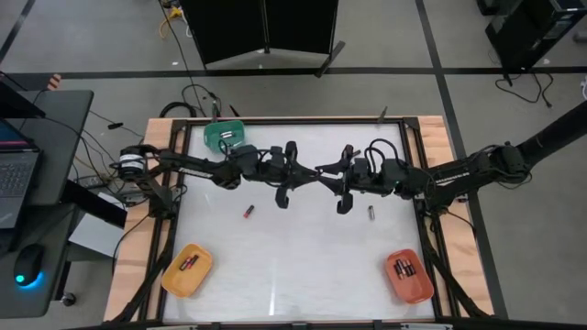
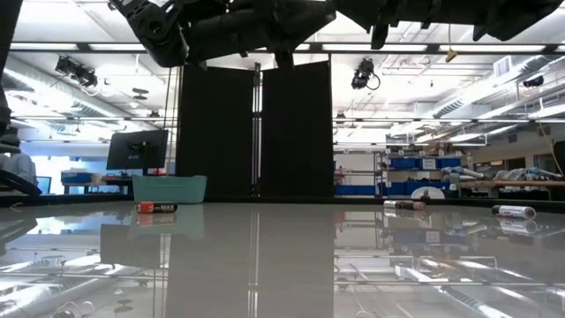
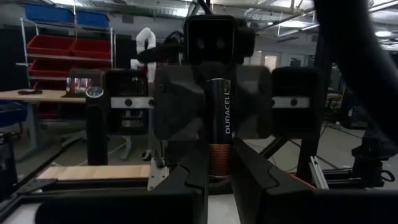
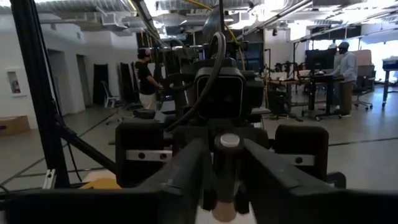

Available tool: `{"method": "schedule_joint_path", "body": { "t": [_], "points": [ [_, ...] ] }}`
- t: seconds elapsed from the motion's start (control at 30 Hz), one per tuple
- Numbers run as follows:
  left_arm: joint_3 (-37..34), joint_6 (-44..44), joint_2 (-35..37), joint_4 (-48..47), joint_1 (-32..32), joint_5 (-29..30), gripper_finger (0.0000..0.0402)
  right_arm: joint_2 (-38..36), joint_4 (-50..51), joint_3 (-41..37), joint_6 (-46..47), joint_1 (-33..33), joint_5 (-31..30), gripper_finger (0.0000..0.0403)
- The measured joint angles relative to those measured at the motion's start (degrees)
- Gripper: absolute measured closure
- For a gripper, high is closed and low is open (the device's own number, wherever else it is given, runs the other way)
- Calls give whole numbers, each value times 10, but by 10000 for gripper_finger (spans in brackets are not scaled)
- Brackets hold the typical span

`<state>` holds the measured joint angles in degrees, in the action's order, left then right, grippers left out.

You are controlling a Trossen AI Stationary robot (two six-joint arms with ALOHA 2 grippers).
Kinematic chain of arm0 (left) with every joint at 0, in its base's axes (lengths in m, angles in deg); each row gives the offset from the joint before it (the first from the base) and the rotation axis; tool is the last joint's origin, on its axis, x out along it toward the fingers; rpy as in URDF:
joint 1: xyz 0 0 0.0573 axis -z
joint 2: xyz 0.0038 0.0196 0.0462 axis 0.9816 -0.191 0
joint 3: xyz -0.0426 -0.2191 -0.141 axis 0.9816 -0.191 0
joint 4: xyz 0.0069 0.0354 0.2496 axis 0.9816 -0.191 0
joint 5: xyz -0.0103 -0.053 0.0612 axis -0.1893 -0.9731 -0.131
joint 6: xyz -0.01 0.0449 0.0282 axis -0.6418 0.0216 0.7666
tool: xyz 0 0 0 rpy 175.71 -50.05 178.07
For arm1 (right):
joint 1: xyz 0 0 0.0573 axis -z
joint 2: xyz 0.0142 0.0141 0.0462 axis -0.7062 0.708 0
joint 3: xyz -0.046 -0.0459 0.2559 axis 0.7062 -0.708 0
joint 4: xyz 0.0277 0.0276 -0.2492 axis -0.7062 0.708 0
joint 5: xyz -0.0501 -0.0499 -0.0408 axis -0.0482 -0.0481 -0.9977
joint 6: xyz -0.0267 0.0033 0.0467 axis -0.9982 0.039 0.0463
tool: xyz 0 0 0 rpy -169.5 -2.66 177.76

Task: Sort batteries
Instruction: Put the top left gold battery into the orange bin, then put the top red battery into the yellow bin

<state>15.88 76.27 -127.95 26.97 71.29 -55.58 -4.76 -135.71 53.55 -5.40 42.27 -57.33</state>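
Left gripper (image 3: 214, 180) pinches slim black-copper battery (image 3: 219, 127) mid-table, facing right gripper (image 4: 221, 171), fingers around same battery. Loose batteries (image 1: 248, 211) on glossy white table (image 1: 303, 266); green tray (image 1: 225, 135) behind.

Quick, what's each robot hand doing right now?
Left hand: closed on a battery.
Right hand: at the same battery's other end; grip cannot be told.

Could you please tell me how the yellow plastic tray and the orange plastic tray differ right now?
The yellow plastic tray sits on the left arm's side; the orange plastic tray sits on the right arm's side. The yellow tray holds only one or two reddish batteries; the orange tray holds several dark batteries. Both are shallow open trays on the white table.
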Motion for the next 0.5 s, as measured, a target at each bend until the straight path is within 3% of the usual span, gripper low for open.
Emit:
{"method": "schedule_joint_path", "body": {
  "t": [0.1, 0.33, 0.5],
  "points": [
    [0, 2, 0, 0, 0, -1, 354, 0, 0, 0, -10, -2, -3, 336],
    [0, 3, 0, 0, 0, -2, 354, 0, -5, 0, -22, -4, -6, 339],
    [0, 15, 0, -15, 0, 0, 287, -1, 11, 17, -45, -8, -32, 339]
  ]
}}
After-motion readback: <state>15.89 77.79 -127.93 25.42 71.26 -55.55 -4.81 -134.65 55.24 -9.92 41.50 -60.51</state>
